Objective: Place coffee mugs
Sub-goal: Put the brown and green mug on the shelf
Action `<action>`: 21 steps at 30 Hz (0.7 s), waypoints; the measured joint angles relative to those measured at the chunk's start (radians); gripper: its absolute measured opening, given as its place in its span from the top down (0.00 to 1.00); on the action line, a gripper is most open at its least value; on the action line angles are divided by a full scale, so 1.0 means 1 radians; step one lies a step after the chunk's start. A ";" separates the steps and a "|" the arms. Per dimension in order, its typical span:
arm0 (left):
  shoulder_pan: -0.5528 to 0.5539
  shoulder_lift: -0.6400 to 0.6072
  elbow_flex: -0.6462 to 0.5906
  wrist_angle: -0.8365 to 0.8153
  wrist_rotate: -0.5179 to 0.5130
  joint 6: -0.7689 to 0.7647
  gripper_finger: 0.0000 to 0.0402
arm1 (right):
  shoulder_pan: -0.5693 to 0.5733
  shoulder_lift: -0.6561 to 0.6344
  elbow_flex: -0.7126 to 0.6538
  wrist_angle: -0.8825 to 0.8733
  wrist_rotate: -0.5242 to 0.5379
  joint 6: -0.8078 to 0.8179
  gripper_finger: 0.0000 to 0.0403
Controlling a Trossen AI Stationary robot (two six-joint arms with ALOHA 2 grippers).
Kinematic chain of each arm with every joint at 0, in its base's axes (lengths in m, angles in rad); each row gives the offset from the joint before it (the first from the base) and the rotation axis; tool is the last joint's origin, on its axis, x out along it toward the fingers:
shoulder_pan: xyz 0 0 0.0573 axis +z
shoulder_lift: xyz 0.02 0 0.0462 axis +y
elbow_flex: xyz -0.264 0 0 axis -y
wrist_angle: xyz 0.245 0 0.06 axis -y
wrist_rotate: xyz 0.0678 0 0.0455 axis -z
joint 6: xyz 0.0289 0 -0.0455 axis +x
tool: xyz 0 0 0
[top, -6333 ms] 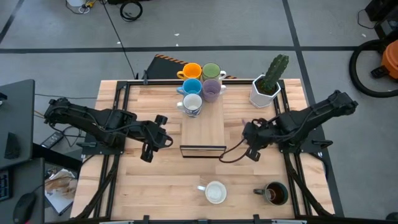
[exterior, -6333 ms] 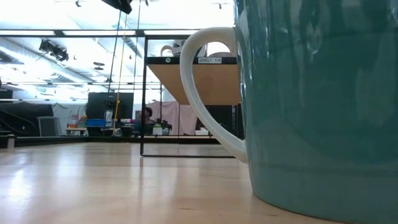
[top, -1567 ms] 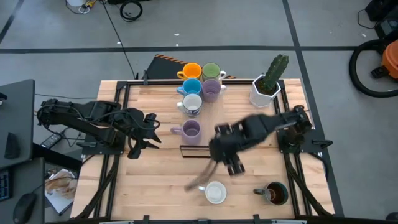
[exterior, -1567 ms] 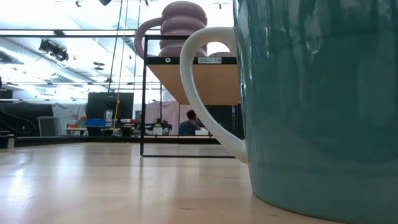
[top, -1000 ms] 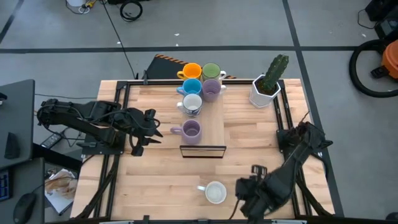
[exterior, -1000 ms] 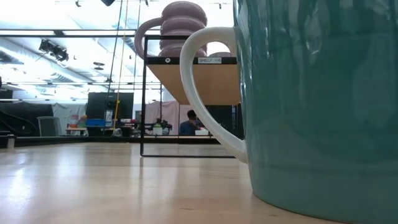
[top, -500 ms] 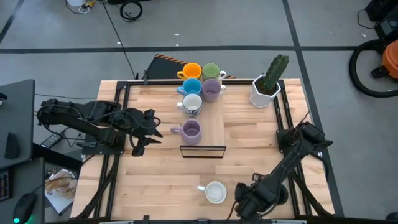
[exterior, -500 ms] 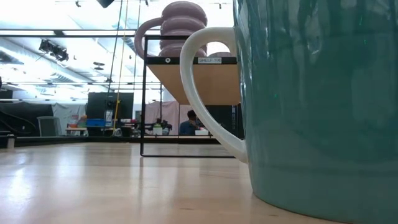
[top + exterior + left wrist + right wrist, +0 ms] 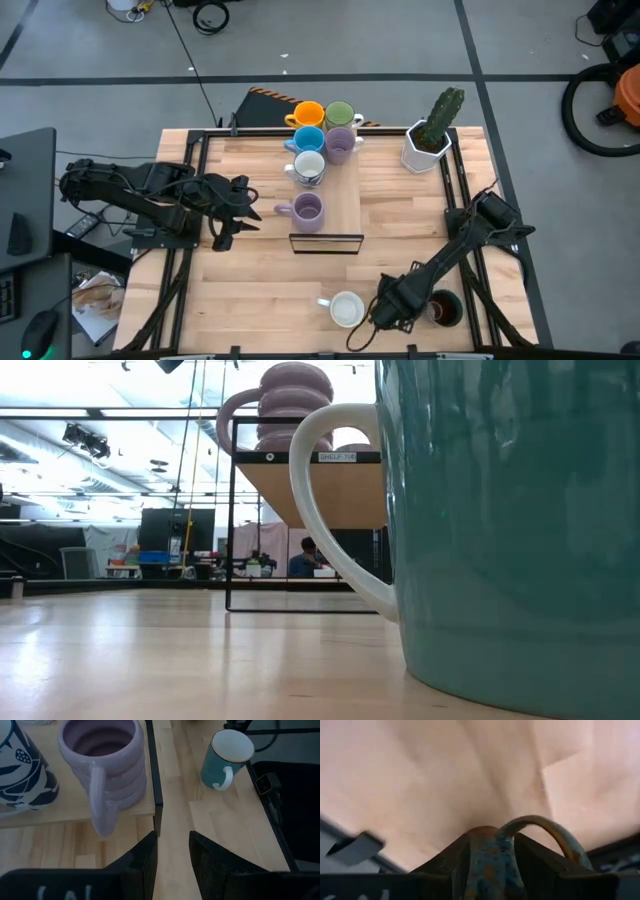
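At the bottom of the high view two mugs remain on the counter (image 9: 250, 290): the white mug (image 9: 346, 309) and, lower right, the dark mug (image 9: 443, 309). The right tool (image 9: 392, 312) sits at its handle, fingers parted over the rim beside the handle. Toward frame centre, the left tool (image 9: 232, 222) waits with fingers slightly parted beside the purple mug (image 9: 306, 210) on the wooden shelf (image 9: 340, 210). At top centre, five mugs (image 9: 322, 133) already cluster there. By my judgement six are placed, two left.

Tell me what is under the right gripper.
The right gripper hangs over the handle side of the dark mug at the table's near edge. Its fingers straddle the handle; the arm covers part of the mug.
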 joint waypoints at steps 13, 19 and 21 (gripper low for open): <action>0.000 0.000 0.000 0.000 0.000 0.004 0.71 | -0.119 -0.019 -0.037 -0.067 0.112 -0.108 0.63; 0.000 0.000 0.000 0.000 0.000 0.005 0.71 | -0.105 -0.161 -0.037 -0.055 0.211 -0.168 0.64; 0.000 0.000 0.000 0.000 0.000 0.005 0.71 | -0.074 -0.215 -0.037 -0.022 0.223 -0.168 0.64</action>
